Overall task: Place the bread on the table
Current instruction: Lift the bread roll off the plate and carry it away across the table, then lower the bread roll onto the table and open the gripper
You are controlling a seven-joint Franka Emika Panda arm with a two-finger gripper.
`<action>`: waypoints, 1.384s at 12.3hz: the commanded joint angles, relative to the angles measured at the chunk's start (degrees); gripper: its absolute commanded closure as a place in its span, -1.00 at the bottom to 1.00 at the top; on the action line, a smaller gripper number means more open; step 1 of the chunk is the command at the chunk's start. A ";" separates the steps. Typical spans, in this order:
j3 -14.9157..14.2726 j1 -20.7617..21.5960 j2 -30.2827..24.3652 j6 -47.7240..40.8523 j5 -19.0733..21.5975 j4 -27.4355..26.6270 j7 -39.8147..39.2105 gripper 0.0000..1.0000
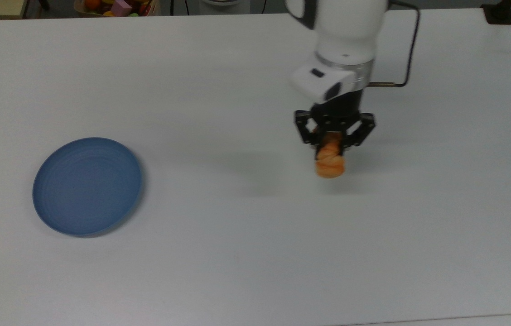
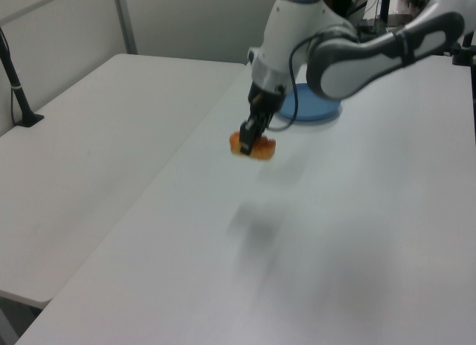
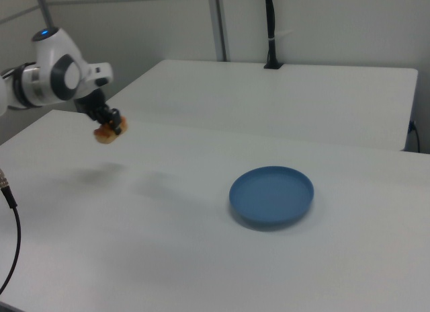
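The end effector (image 1: 333,144) clamps the bread (image 1: 330,162) above the table (image 1: 237,253), long axis hanging downward.

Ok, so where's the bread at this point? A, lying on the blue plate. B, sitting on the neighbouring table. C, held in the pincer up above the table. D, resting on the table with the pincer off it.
C: the pincer is shut on the bread, which hangs clear of the table with its shadow lying apart in the right view, well off the blue plate.
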 commanded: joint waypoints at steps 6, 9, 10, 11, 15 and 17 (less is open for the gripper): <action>-0.95 12.62 9.31 8.22 -5.97 0.19 15.14 0.17; -0.95 13.59 11.33 15.26 -5.97 0.11 18.04 0.05; -0.95 13.59 11.33 15.27 -6.05 0.10 18.05 -0.13; -0.95 13.59 11.42 15.27 -6.14 -0.07 17.96 -0.31; -0.95 13.59 12.48 15.36 -9.74 -0.25 17.96 -0.99; -0.95 13.59 11.78 15.10 -10.19 0.02 17.87 -1.00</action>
